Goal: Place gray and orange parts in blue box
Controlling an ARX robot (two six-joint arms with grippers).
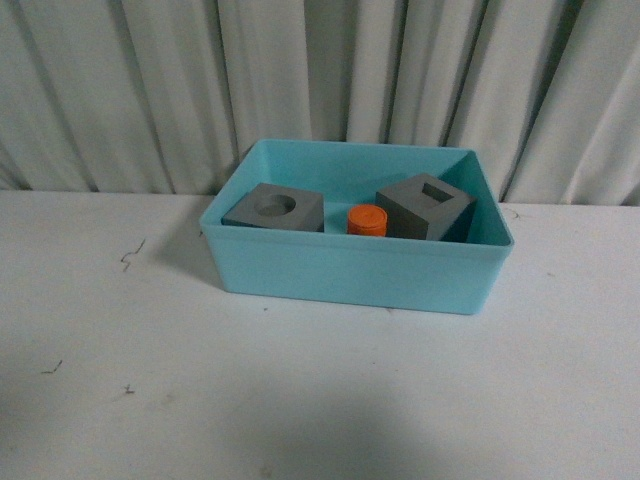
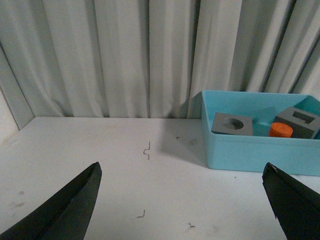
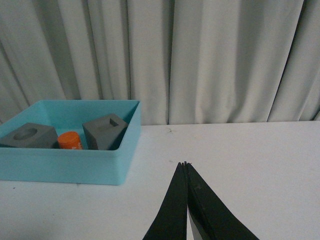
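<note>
Plainly, we read no writing anywhere; the small orange cylinder (image 1: 367,220) shows no legible digits. It sits inside the light turquoise plastic bin (image 1: 350,272) between the matte gray cube with a round recess (image 1: 274,209) and the gray cube with a rectangular recess (image 1: 424,207). Our left gripper (image 2: 181,200), fingers spread wide and empty, has the bin ahead. Our right gripper (image 3: 185,200), fingers pressed together, holds nothing. White table (image 1: 120,380), pale curtain (image 1: 120,80) behind.

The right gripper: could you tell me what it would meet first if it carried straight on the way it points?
Probably nothing close: the right gripper, jaws shut, points over bare table toward the curtain. The blue box sits off to one side.
</note>
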